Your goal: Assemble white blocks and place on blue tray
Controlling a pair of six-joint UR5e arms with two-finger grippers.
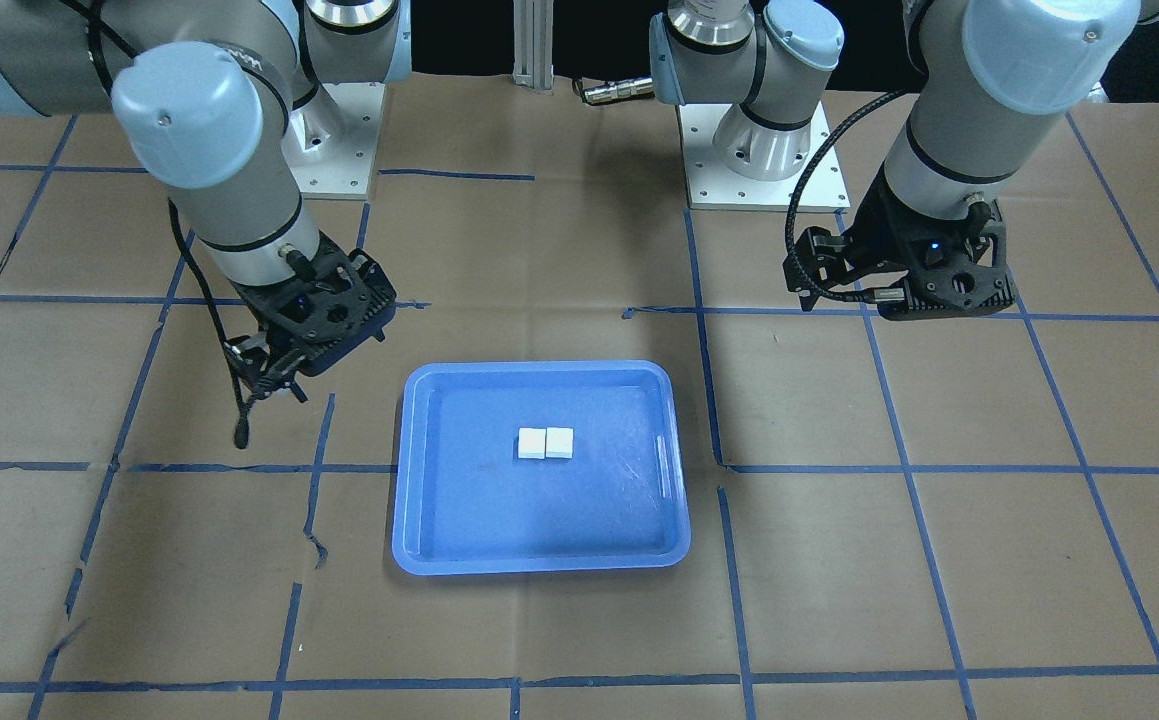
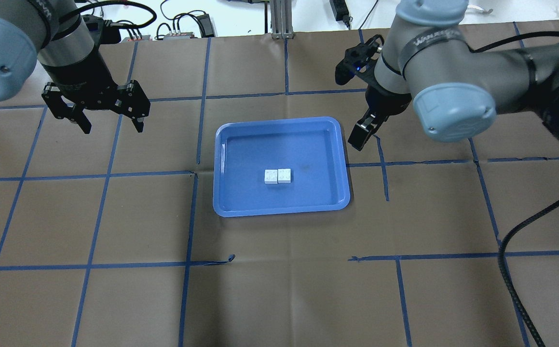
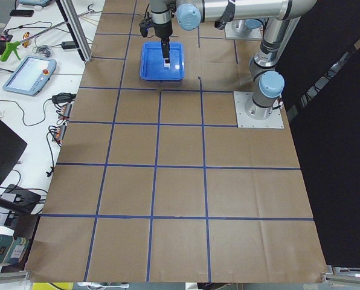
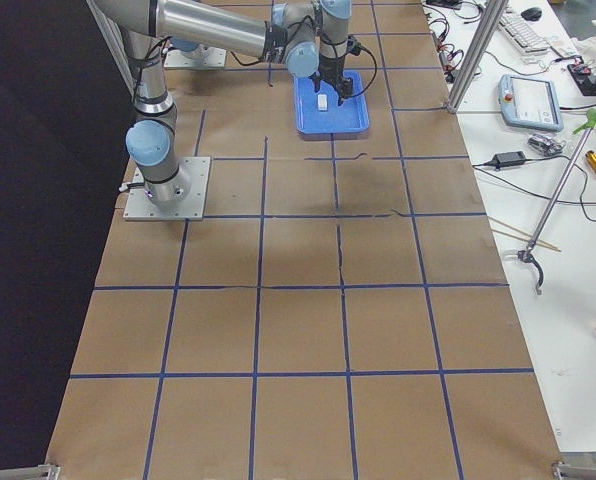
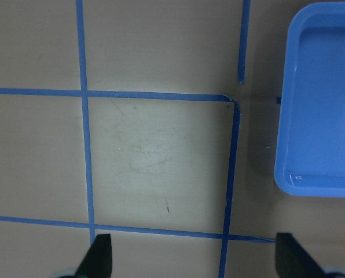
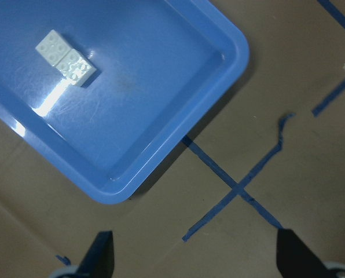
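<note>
Two white blocks [image 2: 278, 176] lie side by side, touching, studs up, near the middle of the blue tray [image 2: 219, 168]. They also show in the front view [image 1: 546, 443] and the right wrist view [image 6: 65, 58]. My left gripper [image 2: 112, 126] is open and empty, above the brown table to the tray's left; its wrist view shows the tray's corner [image 5: 317, 116]. My right gripper [image 2: 362, 136] is open and empty, hovering just off the tray's right side. In the front view the left gripper [image 1: 924, 300] is on the right and the right gripper [image 1: 279, 375] on the left.
Blue tape lines [image 2: 197, 173] form a grid on the brown paper table. The arms' base plates [image 1: 769, 190] sit at the robot's side. A black cable [image 1: 239, 420] hangs from the right wrist. Cables and tablets [image 4: 528, 100] lie beyond the table's far edge.
</note>
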